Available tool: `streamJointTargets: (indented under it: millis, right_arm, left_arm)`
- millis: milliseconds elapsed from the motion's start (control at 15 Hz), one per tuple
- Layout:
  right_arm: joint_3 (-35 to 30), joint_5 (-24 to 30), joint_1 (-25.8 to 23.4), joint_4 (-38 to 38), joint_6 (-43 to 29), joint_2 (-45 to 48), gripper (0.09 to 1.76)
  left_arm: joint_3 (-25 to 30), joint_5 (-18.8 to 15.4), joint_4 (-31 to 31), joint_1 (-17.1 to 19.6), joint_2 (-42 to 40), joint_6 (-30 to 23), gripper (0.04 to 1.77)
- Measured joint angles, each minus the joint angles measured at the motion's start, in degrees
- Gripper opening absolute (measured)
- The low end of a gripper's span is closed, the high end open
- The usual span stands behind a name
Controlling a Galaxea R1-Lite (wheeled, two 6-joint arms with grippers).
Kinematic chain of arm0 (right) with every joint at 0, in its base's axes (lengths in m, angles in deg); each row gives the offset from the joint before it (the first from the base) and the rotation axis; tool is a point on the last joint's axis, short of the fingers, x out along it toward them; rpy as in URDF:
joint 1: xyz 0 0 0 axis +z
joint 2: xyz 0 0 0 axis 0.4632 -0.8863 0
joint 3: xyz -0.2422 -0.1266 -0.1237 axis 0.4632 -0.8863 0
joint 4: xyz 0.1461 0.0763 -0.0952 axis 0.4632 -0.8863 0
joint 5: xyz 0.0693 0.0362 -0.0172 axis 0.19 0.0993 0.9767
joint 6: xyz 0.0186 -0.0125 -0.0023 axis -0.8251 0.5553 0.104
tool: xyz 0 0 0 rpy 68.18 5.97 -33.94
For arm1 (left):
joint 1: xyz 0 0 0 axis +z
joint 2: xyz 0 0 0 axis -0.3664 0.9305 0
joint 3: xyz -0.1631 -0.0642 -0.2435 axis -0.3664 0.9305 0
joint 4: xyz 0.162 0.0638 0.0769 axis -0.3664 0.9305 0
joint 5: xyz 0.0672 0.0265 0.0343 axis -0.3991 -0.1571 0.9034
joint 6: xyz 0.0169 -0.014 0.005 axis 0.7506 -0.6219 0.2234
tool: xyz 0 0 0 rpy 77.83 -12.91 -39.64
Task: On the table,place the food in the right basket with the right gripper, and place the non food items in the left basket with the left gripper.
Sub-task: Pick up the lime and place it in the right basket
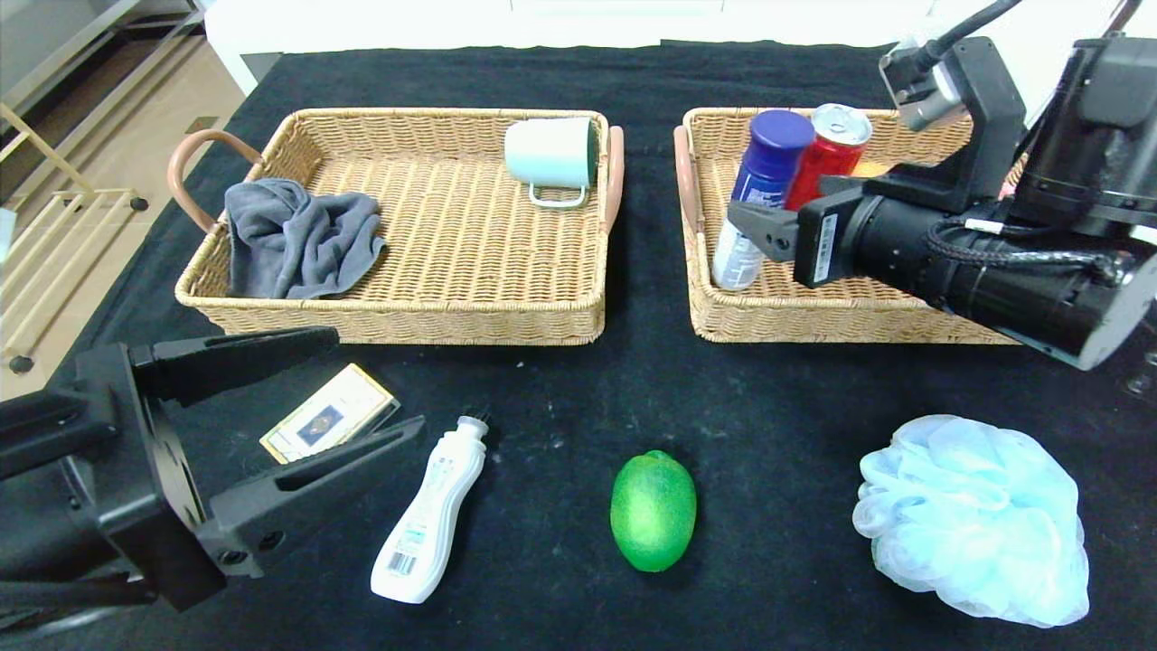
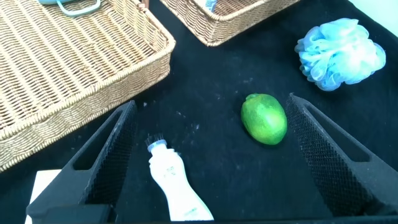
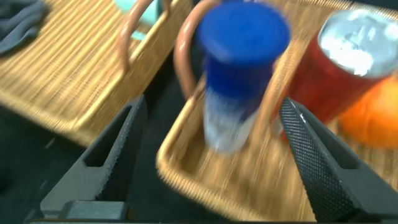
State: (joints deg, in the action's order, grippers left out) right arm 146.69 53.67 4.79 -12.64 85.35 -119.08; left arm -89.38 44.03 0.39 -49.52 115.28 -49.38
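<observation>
On the black table (image 1: 777, 407) lie a green lime (image 1: 653, 511) (image 2: 264, 118), a white bottle with dark bristles at its tip, a gold-edged card box (image 1: 330, 413) and a pale blue pouf (image 1: 976, 520) (image 2: 341, 53). My left gripper (image 1: 378, 380) (image 2: 211, 102) hangs open above the bottle and box, holding nothing. The white canister with blue cap (image 1: 764, 194) (image 3: 239, 74) and the red can (image 1: 827, 163) (image 3: 339, 62) stand in the right basket (image 1: 786, 325). My right gripper (image 1: 759, 231) (image 3: 212, 102) is open over that basket, its fingers apart from the canister.
The left basket (image 1: 407, 316) holds a crumpled grey cloth (image 1: 294, 235) and a pale green mug (image 1: 551, 154) lying on its side. Something orange (image 3: 376, 118) lies beside the can in the right basket. The floor drops away past the table's left edge.
</observation>
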Motion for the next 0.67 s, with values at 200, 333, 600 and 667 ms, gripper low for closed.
streamJointTargets:
  millis: [200, 333, 600, 667]
  right_arm:
    - [-4.22, -1.40, 3.89, -8.57, -0.55, 5.55, 1.61]
    - [-6.58, -3.80, 7.36, -14.23, -0.63, 8.68, 1.63]
    - [-9.05, -10.01, 14.91, -22.49, -7.46, 11.35, 1.66]
    - [-9.02, -13.56, 17.46, -24.53, -11.40, 11.24, 1.67]
  left_arm:
    - [0.00, 0.02, 0.00, 0.00, 0.00, 0.17, 1.72]
    - [0.00, 0.06, -0.04, 0.00, -0.06, 0.22, 1.72]
    - [-0.07, 0.06, 0.00, 0.00, -0.28, 0.37, 1.72]
    - [-0.11, 0.09, 0.00, 0.00, -0.28, 0.48, 1.72]
